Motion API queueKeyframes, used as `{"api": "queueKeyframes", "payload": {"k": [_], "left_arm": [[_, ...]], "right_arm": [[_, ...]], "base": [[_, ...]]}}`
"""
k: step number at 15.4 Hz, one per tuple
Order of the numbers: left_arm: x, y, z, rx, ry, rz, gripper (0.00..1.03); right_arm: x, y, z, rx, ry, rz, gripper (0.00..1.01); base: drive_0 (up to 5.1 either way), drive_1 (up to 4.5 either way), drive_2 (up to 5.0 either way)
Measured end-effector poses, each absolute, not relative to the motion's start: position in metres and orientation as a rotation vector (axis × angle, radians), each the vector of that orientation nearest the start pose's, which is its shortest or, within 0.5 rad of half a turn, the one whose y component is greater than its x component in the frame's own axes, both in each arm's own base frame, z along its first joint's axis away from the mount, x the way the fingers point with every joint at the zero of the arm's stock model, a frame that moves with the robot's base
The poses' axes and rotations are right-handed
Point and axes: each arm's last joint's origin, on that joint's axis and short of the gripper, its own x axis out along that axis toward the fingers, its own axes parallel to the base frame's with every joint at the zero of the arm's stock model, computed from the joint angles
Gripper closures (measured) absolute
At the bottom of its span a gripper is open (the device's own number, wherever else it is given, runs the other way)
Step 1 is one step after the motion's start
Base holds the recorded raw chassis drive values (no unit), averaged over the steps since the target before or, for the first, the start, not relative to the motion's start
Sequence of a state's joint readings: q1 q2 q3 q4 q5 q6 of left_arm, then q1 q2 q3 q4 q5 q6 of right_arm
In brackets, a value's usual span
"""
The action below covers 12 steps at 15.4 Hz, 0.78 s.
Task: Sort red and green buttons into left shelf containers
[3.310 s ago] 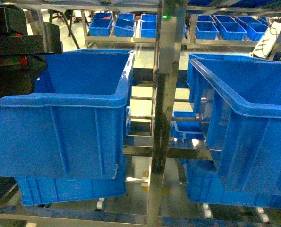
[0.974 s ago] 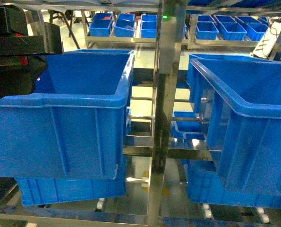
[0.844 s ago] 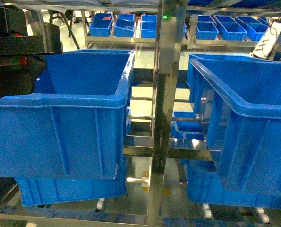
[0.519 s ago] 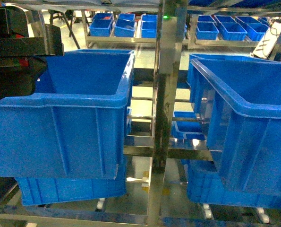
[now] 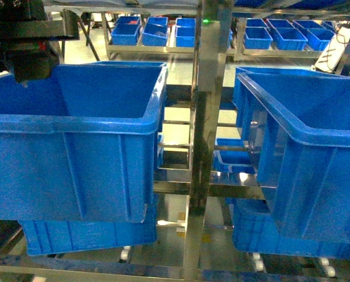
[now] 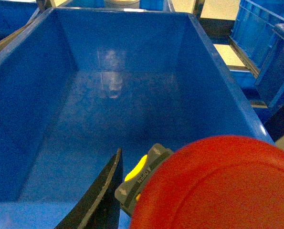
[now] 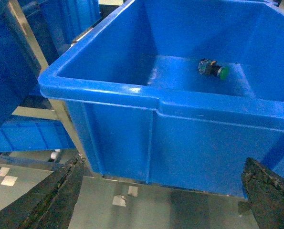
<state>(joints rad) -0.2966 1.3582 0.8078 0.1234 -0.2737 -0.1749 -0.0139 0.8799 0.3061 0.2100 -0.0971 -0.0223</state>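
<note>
My left fingers [image 6: 132, 191] grip the red button [image 6: 218, 186], a light, rigid part with a slippery domed cap best clamped at its block base, above the near edge of the left bin [image 6: 32, 43]; my right fingers [image 7: 161, 191] are released.

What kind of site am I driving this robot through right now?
Most likely a factory or warehouse parts store: deep blue bins on a steel rack, with more racks of small blue trays behind.
</note>
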Motion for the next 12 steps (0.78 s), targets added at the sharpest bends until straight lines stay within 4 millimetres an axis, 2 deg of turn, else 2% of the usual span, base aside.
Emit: {"api": "queueKeyframes", "payload": {"k": [3,6,9,12], "left_arm": [[0.325,-0.063,0.244,-0.032,0.443,0.023,0.6],[0.36,-0.045,0.237,-0.018,0.492,0.042,0.6],[0.379,-0.016,0.228,-0.013,0.569,0.08,0.6],[0.397,0.003,0.22,-0.019,0.62,0.096,0.6]], "right_arm": [[0.18,0.0,0.19,-0.002,0.362,0.086,0.03],[0.18,0.0,0.19,-0.002,0.362,0.086,0.03],[0.18,0.0,0.19,-0.002,0.362,0.086,0.03],[0.18,0.0,0.19,-0.002,0.362,0.086,0.03]], "base": [[0.0,0.0,0.0],[0.0,0.0,0.0],[0.0,0.0,0.0],[0.0,0.0,0.0]]}}
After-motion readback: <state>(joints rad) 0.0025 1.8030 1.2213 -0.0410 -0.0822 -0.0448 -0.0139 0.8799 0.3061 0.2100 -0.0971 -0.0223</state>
